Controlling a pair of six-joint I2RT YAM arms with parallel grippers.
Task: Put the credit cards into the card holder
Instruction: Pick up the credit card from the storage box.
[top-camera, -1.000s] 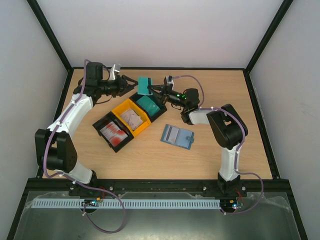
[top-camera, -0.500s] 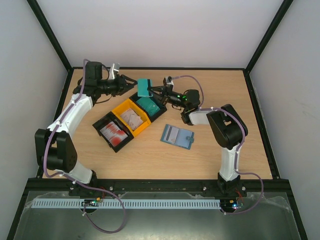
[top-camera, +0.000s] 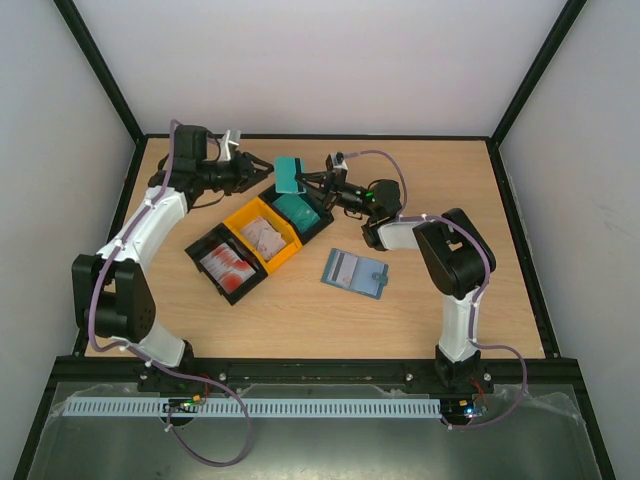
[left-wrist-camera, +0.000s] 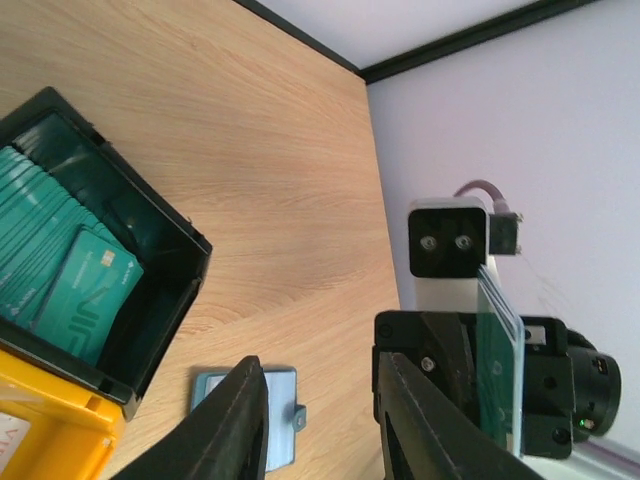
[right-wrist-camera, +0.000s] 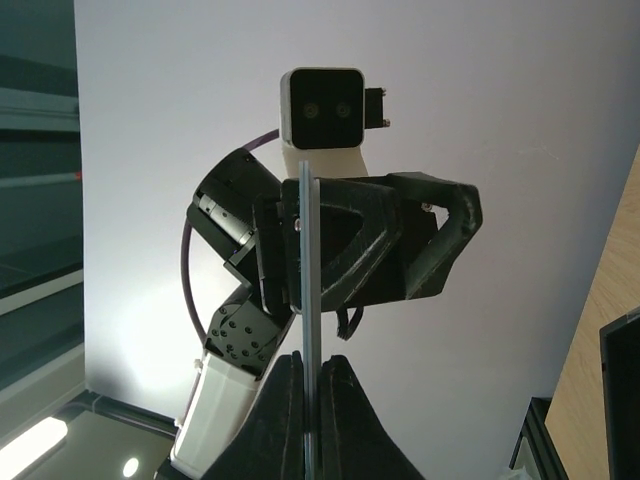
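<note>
- White-and-red credit cards (top-camera: 228, 262) sit in the black tray (top-camera: 204, 238), at 8 o'clock on the table.
- My left gripper (top-camera: 265, 168), jaws parted and empty, faces the two thin, stiff teal cards (top-camera: 290, 172): a handover, I judge.
- My right gripper (top-camera: 304, 180) pinches both cards upright.
- Next: clamp their free edges squarely.
- The slate-blue card holder (top-camera: 354, 271) lies flat at 5 o'clock.

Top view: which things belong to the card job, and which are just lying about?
Job: card holder; two teal credit cards in the jaws of the right gripper; other credit cards.
Lying about: yellow tray; two black trays.
</note>
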